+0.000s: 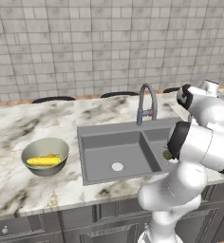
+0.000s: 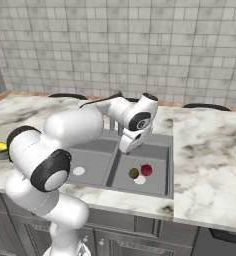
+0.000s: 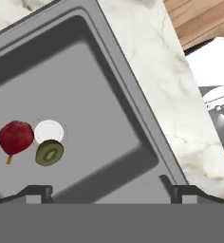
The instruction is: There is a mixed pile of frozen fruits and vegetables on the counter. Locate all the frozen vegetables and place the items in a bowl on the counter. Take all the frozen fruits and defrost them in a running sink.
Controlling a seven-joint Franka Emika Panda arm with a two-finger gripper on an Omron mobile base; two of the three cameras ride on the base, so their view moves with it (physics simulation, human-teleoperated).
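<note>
In the right basin of the grey sink (image 2: 160,152), a dark red round fruit (image 2: 146,170) and an olive-brown cut kiwi (image 2: 133,173) lie beside the white drain (image 2: 139,180). The hand view looks down on the red fruit (image 3: 15,137) and the kiwi (image 3: 49,152) at the lower left. My gripper (image 2: 126,149) hangs open above that basin, its fingertips (image 3: 35,192) wide apart with nothing between them. On the marble counter (image 1: 19,128) left of the sink stands the grey-olive bowl (image 1: 45,148), with a yellow corn cob (image 1: 43,161) inside.
A tall curved faucet (image 1: 145,99) rises behind the sink's divider. The left basin (image 1: 104,147) holds just its drain. My own arm (image 1: 199,147) blocks most of the right basin in the left base view. Dark chair backs (image 1: 52,99) show beyond the counter.
</note>
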